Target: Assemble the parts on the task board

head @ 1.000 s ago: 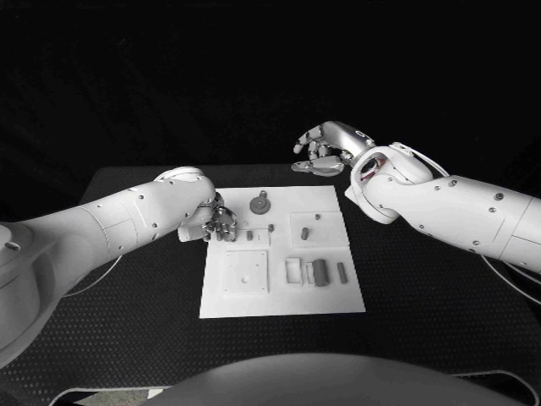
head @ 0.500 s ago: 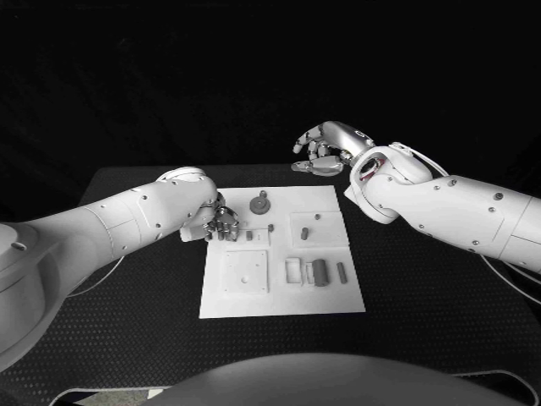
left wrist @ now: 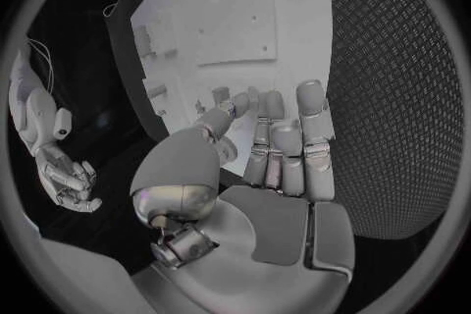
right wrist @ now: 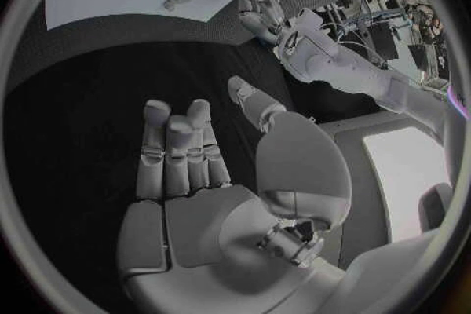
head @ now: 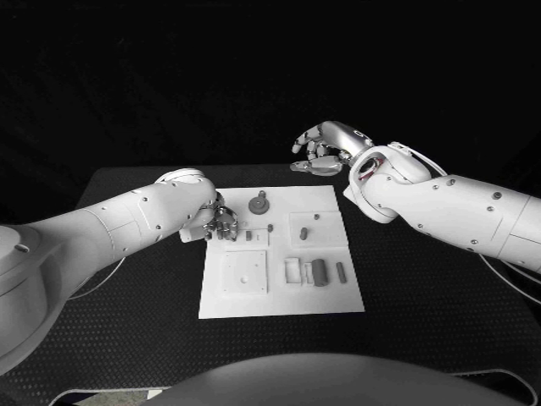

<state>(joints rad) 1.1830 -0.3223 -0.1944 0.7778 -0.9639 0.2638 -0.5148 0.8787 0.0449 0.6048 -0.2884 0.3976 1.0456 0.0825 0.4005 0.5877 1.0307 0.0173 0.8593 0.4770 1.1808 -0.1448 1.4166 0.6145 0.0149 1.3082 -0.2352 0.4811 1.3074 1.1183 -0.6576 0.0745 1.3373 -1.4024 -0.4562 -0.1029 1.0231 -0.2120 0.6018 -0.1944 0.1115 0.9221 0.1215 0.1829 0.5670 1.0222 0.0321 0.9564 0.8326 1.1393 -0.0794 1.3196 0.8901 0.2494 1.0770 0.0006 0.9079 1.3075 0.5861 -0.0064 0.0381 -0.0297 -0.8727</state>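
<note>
The white rectangular task board lies in the middle of the black table, its long sides running away from the robot, with bare black table on both sides and along the near edge. The left hand sits at the board's left edge near the far corner, fingers bent downward over the board; whether they pinch one of the small grey parts cannot be told. In the left wrist view the left hand has its fingers drawn close together, tips reaching the board's edge. A round grey knob-like part stands near the board's far edge, just beside the left hand. A raised square plate occupies the near left area of the board; several upright grey pieces stand in a row to its right, apart from the board's right edge. The right hand is raised beyond the board's far right corner, well apart from it, fingers loosely curled and holding nothing. In the right wrist view the right hand shows its fingers side by side, half bent, against the black backdrop beyond the table's edge.
</note>
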